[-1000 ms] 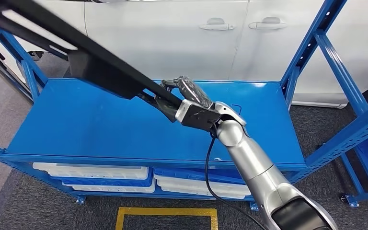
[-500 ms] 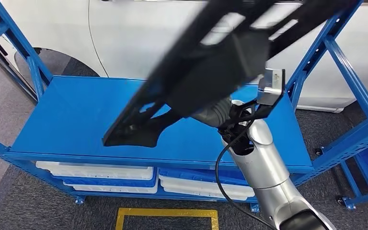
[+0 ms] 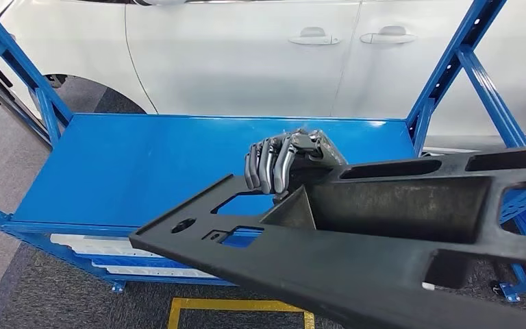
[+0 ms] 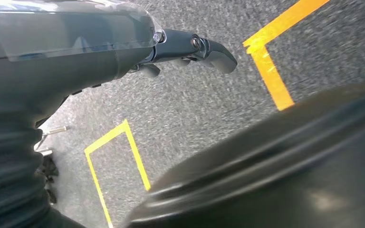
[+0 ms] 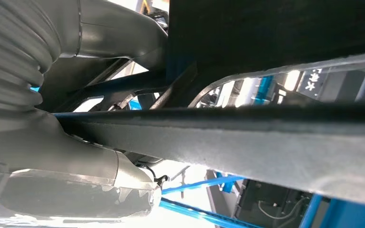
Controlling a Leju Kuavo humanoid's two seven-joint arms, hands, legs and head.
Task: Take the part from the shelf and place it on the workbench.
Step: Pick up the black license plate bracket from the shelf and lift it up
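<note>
Right hand [image 3: 281, 161] raised, fingers curled over the black part [image 3: 356, 240] — gripping it.

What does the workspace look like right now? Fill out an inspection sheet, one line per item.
Surface: blue shelf deck, bare where visible.
Job's things: black part lifted off the deck, held across the foreground.
Clutter: white trays on the lower tier.
Hands: right hand grips the part's upper edge; left hand hangs over the floor, holding nothing.
Cables: black cable at the right wrist; thin grey wire by a black box in the background.
Surroundings: white car behind the shelf; grey carpet with yellow floor tape.
</note>
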